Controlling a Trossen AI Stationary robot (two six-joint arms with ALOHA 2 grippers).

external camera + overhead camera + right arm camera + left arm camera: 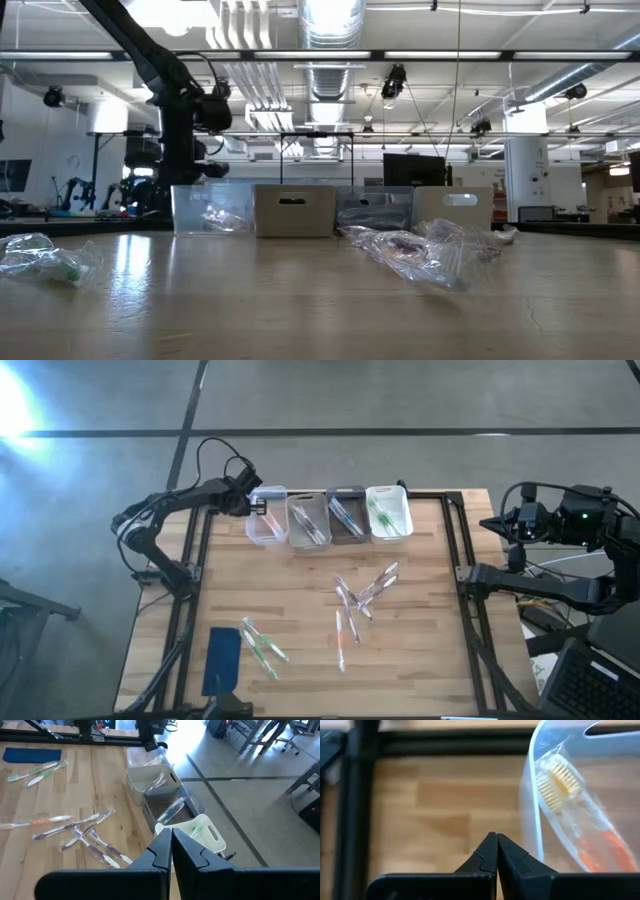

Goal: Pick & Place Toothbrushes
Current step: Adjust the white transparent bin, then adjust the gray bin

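1. Left gripper (pixel 258 505): at the far left of the table, just beside the clear bin (pixel 266 520) at the left end of the bin row. Fingers pressed together, nothing between them. Judged step: pushing the bin to the right. Lift clear of the bin wall before swinging away, so the bin is not dragged.
2. Blue pad (pixel 222 658): flat at the near left edge; not part of the sorting.
3. Green-accented toothbrushes (pixel 261 642): a small cluster lying just beside the pad, well apart from the bins. Judged the nearest pick for the left arm; open the fingers fully before descending and take one handle only.
4. Clear bin contents: two orange-handled brushes lie inside it, bristles up.
5. Three further bins: beige bin (pixel 308 520), grey bin (pixel 347 515) and white bin (pixel 388 513), touching in a row, each holding brushes.
6. Centre pile of brushes (pixel 362 595): crossed over one another mid-table, with an orange one (pixel 341 640) nearer. Overlaps risk lifting two at once; grip at a free end.
7. Right gripper (pixel 171 840): parked beyond the right table edge, fingers closed and empty.
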